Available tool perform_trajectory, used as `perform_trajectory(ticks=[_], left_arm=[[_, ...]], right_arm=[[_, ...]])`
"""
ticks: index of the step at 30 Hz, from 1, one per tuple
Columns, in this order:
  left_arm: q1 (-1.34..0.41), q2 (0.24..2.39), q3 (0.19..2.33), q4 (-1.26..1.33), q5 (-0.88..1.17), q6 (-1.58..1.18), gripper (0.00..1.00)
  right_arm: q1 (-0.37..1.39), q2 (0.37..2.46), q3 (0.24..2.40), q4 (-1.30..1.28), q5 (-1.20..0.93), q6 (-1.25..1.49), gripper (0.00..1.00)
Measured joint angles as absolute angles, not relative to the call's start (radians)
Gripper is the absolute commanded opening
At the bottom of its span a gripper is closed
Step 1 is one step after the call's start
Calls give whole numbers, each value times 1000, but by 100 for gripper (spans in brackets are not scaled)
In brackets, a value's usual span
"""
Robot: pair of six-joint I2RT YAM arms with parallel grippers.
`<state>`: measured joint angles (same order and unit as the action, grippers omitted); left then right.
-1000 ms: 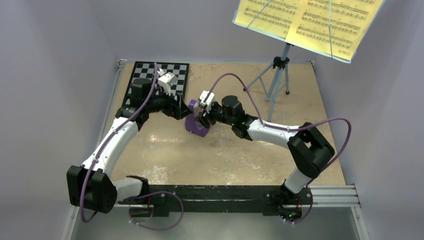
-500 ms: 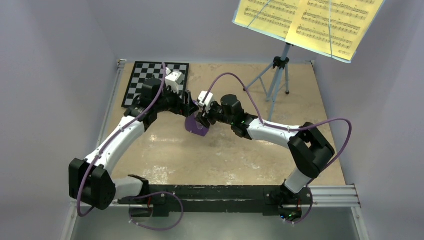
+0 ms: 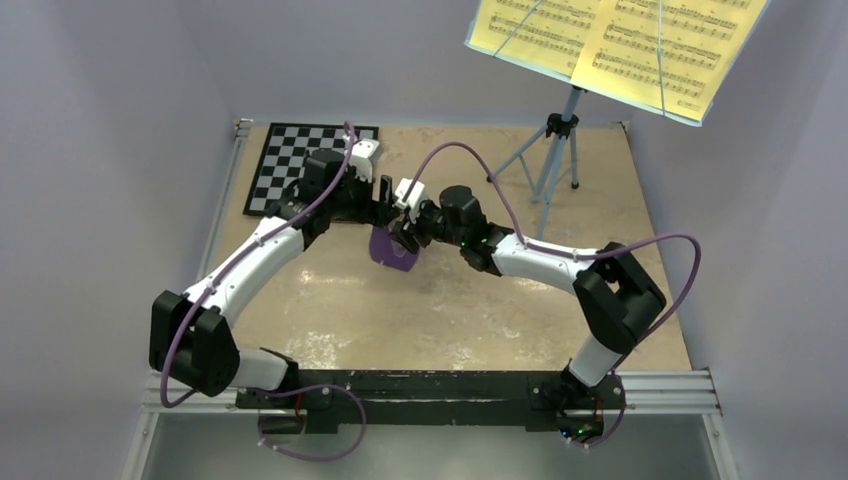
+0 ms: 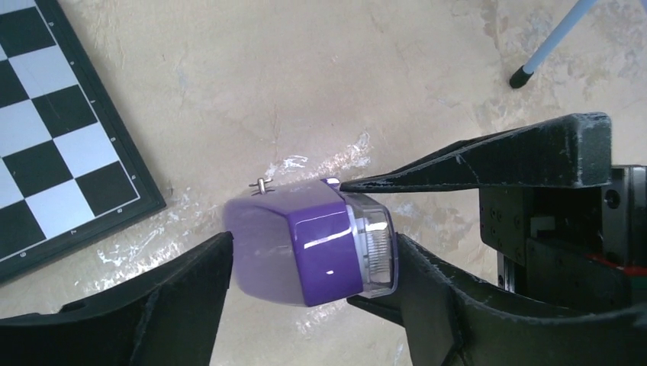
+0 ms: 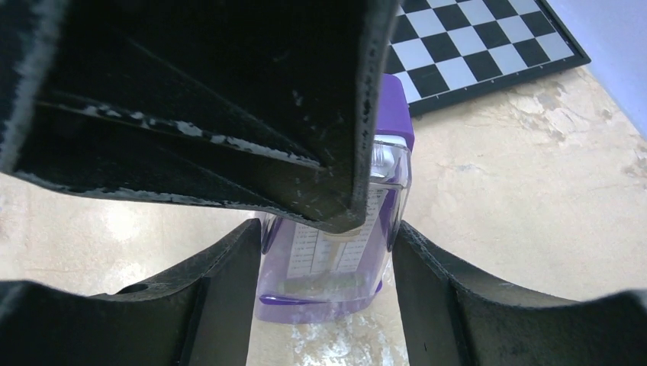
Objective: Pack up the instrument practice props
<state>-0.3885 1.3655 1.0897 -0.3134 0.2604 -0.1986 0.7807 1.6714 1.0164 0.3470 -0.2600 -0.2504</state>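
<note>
Extending inward, right gripper (image 3: 403,236) clamps metronome (image 4: 305,255); left gripper (image 3: 380,218) straddles, perhaps touching.

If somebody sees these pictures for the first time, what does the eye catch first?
In the middle of the table, the left hand and the right hand meet around a small purple metronome. High at the far right, yellow sheet music rests on a light blue stand.

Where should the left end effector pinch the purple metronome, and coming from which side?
Probably from above: pinch the purple metronome front to back, clear cover against rear face, low down. It stands upright and tapers upward, so a high pinch could slip; the right end effector occupies its purple sides.
</note>
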Motion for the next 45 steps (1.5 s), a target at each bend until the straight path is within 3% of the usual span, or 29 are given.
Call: perform_trajectory(ticks=[6, 8, 9, 11, 15, 16, 20, 24, 25, 27, 31, 32, 33, 34, 45], left_arm=[[-414, 1390, 1126, -336, 262, -174, 27], [-415, 1388, 1132, -339, 258, -162, 0], [-414, 1388, 1134, -339, 255, -163, 0], [-411, 1388, 1134, -338, 256, -158, 0], [-410, 1390, 1134, -338, 262, -154, 0], [-410, 1390, 1134, -338, 265, -151, 0], [-406, 1392, 1134, -334, 281, -138, 0], [-406, 1393, 1133, -328, 285, -135, 0], [-406, 1393, 1133, -327, 286, -135, 3], [-406, 1393, 1132, -327, 289, -134, 27], [-406, 1393, 1130, -323, 294, -134, 56], [-406, 1392, 1130, -323, 295, -133, 67], [-406, 1391, 1130, -324, 295, -130, 88], [-406, 1391, 1128, -327, 300, -126, 98], [-406, 1335, 1114, -357, 346, -131, 100]], right_arm=[[781, 1682, 1031, 338, -259, -247, 0], [782, 1687, 1035, 344, -254, -244, 3], [783, 1690, 1039, 348, -250, -244, 12], [783, 1692, 1042, 347, -249, -243, 42], [782, 1687, 1043, 333, -251, -247, 81], [781, 1684, 1043, 326, -253, -248, 95], [762, 1621, 996, 142, -289, -262, 99], [706, 1420, 873, 4, -347, -238, 99], [689, 1350, 848, -20, -360, -226, 99], [662, 1240, 839, -64, -374, -204, 99], [657, 1163, 867, -117, -388, -176, 99], [659, 1167, 870, -124, -387, -171, 99], [660, 1173, 870, -133, -385, -167, 99], [660, 1184, 870, -148, -384, -163, 99], [653, 1240, 870, -226, -381, -156, 99]])
